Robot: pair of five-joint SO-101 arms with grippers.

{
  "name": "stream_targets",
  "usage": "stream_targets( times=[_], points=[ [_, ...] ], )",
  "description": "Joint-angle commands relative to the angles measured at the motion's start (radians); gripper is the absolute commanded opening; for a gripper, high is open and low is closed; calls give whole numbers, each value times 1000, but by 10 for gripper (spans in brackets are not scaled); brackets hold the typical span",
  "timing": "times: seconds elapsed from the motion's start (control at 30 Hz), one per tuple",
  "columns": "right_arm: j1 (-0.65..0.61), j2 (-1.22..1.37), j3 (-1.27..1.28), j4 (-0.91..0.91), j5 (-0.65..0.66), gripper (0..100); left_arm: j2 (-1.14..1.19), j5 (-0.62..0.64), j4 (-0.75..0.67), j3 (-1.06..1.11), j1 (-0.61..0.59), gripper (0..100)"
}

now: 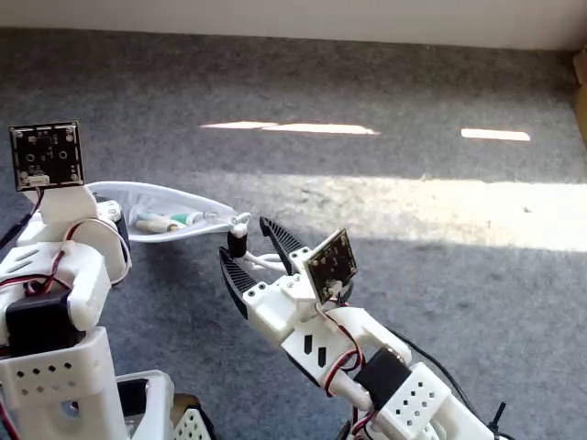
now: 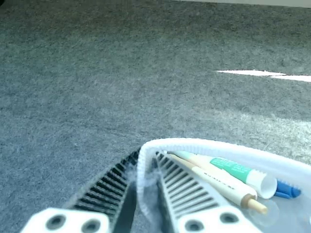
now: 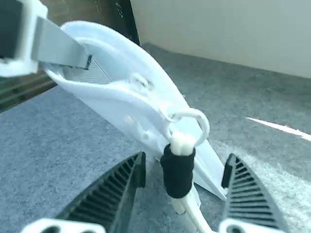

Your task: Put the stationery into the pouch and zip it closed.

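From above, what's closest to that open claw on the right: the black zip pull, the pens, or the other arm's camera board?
1. Black zip pull, inside the open right gripper.
2. Pens, inside the pouch, midway.
3. Camera board, atop the left arm, farthest.

Stationery (image 2: 221, 177) inside the pouch (image 2: 204, 143)

Wide room lies over the grey surface (image 1: 413, 82) beyond the pouch (image 1: 156, 191) and out past the right arm's side, where a gripper could pass freely. One end of the pouch is blocked by the left gripper (image 2: 146, 155), clamped on the rim, with the left arm (image 1: 64, 275) standing just in front. The mouth gapes, though pens (image 1: 170, 221) take up the inside. At the other end the right gripper (image 1: 244, 236) straddles the zip pull (image 1: 237, 244) — fingers spread, a gap on each side.
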Motion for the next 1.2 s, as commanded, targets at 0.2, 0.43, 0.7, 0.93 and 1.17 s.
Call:
stream_targets(
  times=[0.2,0.43,0.7,0.93,1.17],
  points=[
    [10,137,-68,-28,-9,177,12,-5,-18,12,-8,7],
    [12,166,-87,-68,-9,177,12,-5,-17,12,-12,7],
    [12,30,-84,-68,-5,177,12,-6,-15,12,-12,7],
    [12,102,-91,-68,-6,173,12,-6,-14,12,-12,7],
    [12,154,-93,-68,-6,169,12,-6,-12,12,-12,7]
  ],
)
